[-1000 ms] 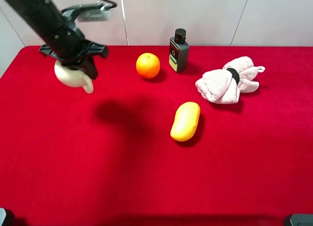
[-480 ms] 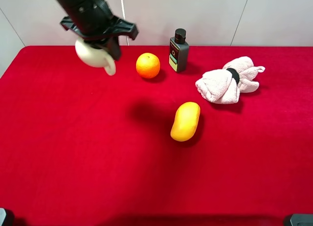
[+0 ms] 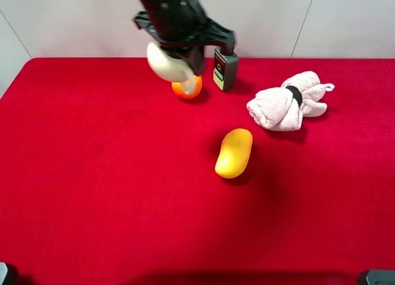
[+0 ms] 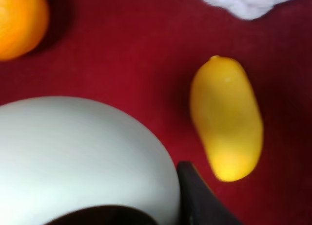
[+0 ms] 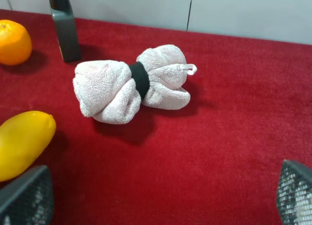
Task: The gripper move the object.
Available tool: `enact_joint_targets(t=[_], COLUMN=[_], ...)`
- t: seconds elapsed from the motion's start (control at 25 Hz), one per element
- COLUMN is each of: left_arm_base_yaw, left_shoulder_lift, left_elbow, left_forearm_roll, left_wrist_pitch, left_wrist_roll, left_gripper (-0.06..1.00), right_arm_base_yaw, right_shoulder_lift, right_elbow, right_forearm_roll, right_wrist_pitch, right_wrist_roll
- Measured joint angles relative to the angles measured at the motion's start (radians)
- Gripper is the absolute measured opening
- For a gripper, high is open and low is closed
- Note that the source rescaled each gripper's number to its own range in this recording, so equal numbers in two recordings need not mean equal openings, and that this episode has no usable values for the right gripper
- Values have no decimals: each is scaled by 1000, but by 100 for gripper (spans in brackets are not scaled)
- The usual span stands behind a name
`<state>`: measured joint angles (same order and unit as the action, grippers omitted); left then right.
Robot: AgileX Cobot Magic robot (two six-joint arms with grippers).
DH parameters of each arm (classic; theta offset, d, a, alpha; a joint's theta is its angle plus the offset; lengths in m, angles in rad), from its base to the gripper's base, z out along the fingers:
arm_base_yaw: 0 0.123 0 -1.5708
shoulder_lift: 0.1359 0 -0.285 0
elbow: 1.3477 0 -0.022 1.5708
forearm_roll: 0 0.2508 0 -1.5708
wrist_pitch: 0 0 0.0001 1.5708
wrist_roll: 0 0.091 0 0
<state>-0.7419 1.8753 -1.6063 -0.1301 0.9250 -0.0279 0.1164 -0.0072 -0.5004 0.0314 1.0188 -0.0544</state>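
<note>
Already the left fingers (image 4: 197, 200) pinch the pitcher (image 3: 164, 64) aloft above the counter (image 3: 92, 174); setting it down remains, the right fingers (image 5: 24, 196) spread empty.

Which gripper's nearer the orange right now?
Left. The left gripper, holding the pitcher, hangs right by the orange; the right gripper is far off, outside the high view.

Table (image 3: 92, 205): covered edge to edge in red, short-napped cloth, lying flat and filling the high view from 3 through 6 to 9 o'clock. Wall (image 3: 352, 20): pale off-white panels along the 12 o'clock edge, divided by thin dark seams (image 3: 304, 23) at about 10, 12 and 1 o'clock. Lighting: even and diffuse, with soft-edged shadows on the cloth.
</note>
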Motion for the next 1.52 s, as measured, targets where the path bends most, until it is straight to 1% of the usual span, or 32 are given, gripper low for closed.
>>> enact_joint_targets(t=[0.52, 0.8, 0.88, 1.0, 1.16, 1.2, 1.52], left_arm_base_yaw=[-172, -234, -258, -272, -293, -303, -333], left_shoulder_lift=[212, 307, 342, 363, 401, 416, 467], left_elbow=[-265, -374, -409, -428, -458, -461, -472], left_forearm_roll=[1, 0, 0, -5, -37, -55, -91], left_wrist_pitch=[19, 15, -5, -26, -69, -97, -192], left_wrist_roll=[0, 0, 0, 6, 33, 46, 95], left_gripper=[0, 0, 0, 0, 0, 0, 0], right_arm_base_yaw=[0, 0, 0, 0, 0, 0, 0], right_shoulder_lift=[0, 0, 0, 0, 0, 0, 0], right_elbow=[0, 0, 0, 0, 0, 0, 0], right_forearm_roll=[0, 0, 0, 0, 0, 0, 0], right_wrist_pitch=[0, 0, 0, 0, 0, 0, 0], right_wrist_roll=[0, 0, 0, 0, 0, 0, 0])
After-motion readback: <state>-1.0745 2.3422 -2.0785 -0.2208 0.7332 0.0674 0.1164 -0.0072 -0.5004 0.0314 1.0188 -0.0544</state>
